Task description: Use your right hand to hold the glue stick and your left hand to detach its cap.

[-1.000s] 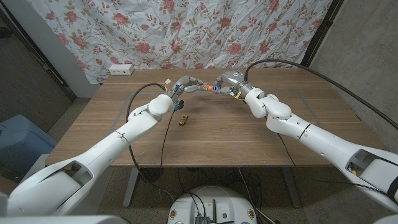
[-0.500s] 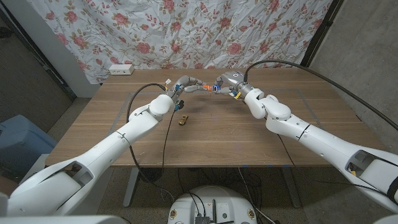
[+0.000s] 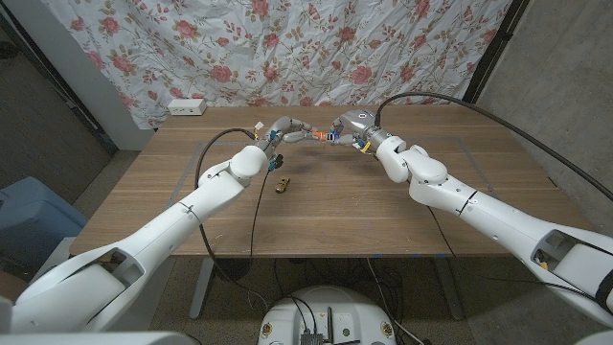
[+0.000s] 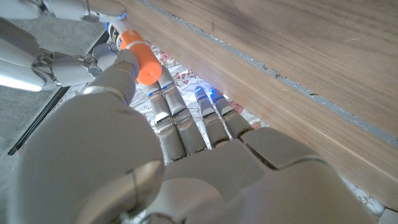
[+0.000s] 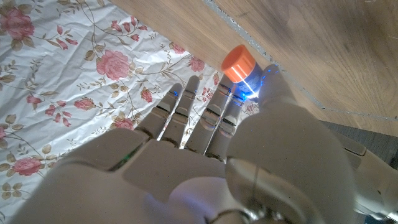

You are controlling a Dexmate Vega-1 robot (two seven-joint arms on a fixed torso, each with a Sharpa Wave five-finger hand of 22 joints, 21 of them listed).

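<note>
Both hands meet above the table: right hand [image 3: 347,126] grips glue stick [image 3: 329,136] (left hand [image 3: 287,129] pinches its cap [image 4: 142,57]).

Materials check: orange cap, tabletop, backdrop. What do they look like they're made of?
Orange cap: looks like smooth moulded plastic, uniform colour with a soft sheen on its end.
Tabletop: wood or wood-look laminate, matte brown with visible grain; can't tell which.
Backdrop: thin printed fabric, white with a pink rose pattern, hanging in wrinkles.

glue stick [image 3: 321,136]: between the fingers of the left hand [image 3: 285,130] and right hand [image 3: 349,126], above the tabletop [image 3: 326,206]
small object [image 3: 283,184]: on the tabletop, nearer than the fingers
</note>
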